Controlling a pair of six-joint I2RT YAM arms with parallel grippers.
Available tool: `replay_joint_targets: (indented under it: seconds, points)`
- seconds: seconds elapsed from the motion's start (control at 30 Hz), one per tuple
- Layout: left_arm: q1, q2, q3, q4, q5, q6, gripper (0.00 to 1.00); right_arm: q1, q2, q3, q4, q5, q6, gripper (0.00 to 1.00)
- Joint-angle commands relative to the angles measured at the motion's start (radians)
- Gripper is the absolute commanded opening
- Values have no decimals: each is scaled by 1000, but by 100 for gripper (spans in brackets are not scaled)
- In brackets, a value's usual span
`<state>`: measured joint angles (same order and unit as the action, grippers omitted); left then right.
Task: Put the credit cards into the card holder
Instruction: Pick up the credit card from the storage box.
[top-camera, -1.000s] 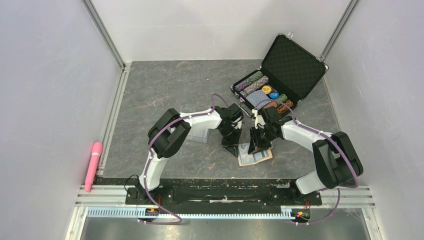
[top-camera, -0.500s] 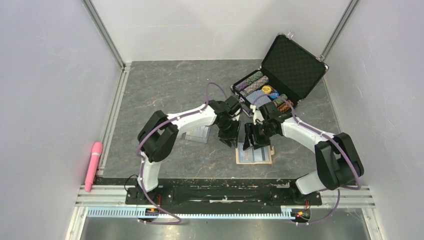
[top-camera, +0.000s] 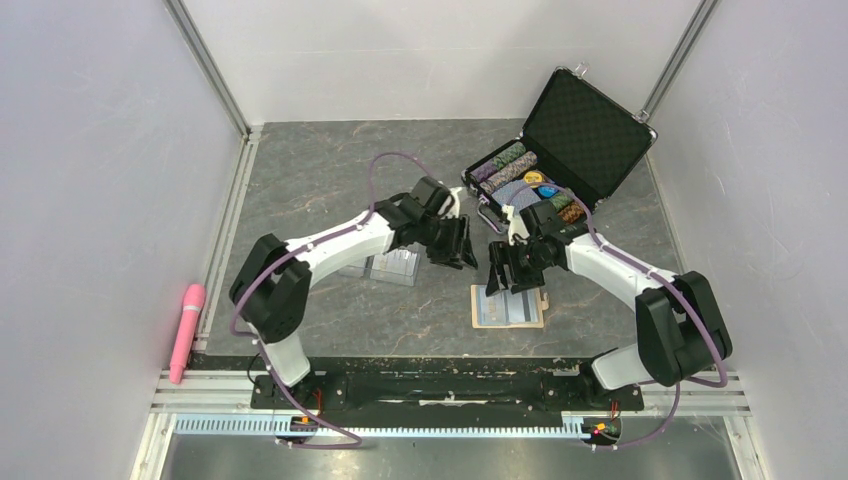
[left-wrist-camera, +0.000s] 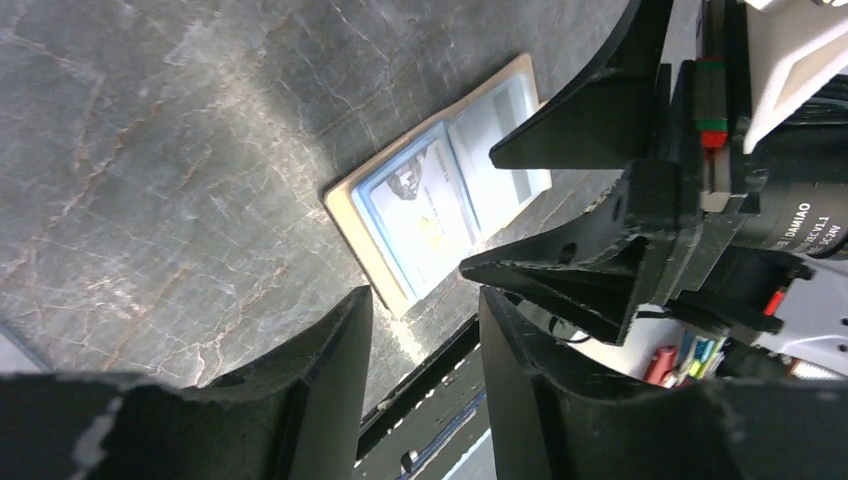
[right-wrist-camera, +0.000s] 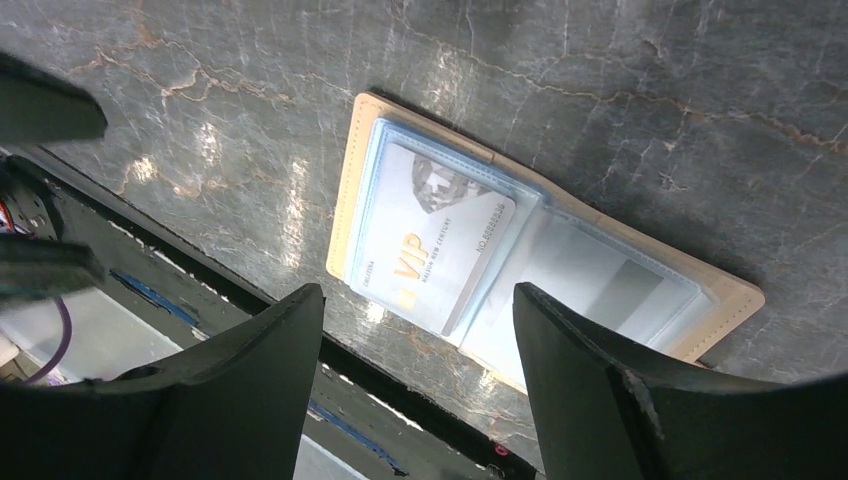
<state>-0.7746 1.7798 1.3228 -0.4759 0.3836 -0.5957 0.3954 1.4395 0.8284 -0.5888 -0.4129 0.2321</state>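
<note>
While the card holder (top-camera: 508, 308) lies opened flat on the desk (top-camera: 320, 170), a little right of the middle and near the arm bases, both hands hang close to its far edge. Its light blue lining faces up. One credit card (right-wrist-camera: 440, 250), with gold letters "VIP", sits inside the pocket of one half, and the other half shows a clear pocket with a grey patch.

The right hand (top-camera: 505, 272) is spread wide and holds nothing. In its own wrist view the holder appears between its two fingers (right-wrist-camera: 250, 380). The left hand (top-camera: 458, 245) is just beside the right one, on its left, and does not touch the holder. Its fingers (left-wrist-camera: 300, 370) stand with a narrower gap and nothing is between them.

More credit cards (top-camera: 395, 267) lie flat on the desk beside the left forearm, well apart from the holder. A black poker-chip case (top-camera: 590, 130) stands open at the far right of the desk. A pink object (top-camera: 187, 330) lies along the left rail.
</note>
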Motion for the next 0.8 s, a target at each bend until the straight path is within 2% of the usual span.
replay_joint_targets:
  seconds: [0.0, 0.1, 0.23, 0.37, 0.43, 0.6, 0.7, 0.77]
  points:
    - [88, -115, -146, 323, 144, -132, 51, -3, -11, 61, 26, -19, 21, 72]
    - [163, -180, -242, 438, 166, -196, 52, 7, 21, 96, 35, -27, 29, 73]
    - [259, -247, -293, 420, 162, -184, 52, 41, 93, 170, 47, -46, 40, 73]
    - [338, -281, -284, 262, 120, -87, 52, 82, 178, 255, 67, -76, 59, 73]
    - [365, -282, -257, 112, 56, -6, 52, 101, 222, 297, 80, -93, 72, 73]
    - [368, -243, -149, -234, -215, 205, 53, 147, 307, 382, 101, -125, 97, 74]
    - [369, -214, -137, -307, -309, 254, 54, 161, 336, 400, 106, -132, 98, 75]
    - [369, -191, -143, -311, -323, 262, 56, 163, 344, 401, 109, -135, 101, 75]
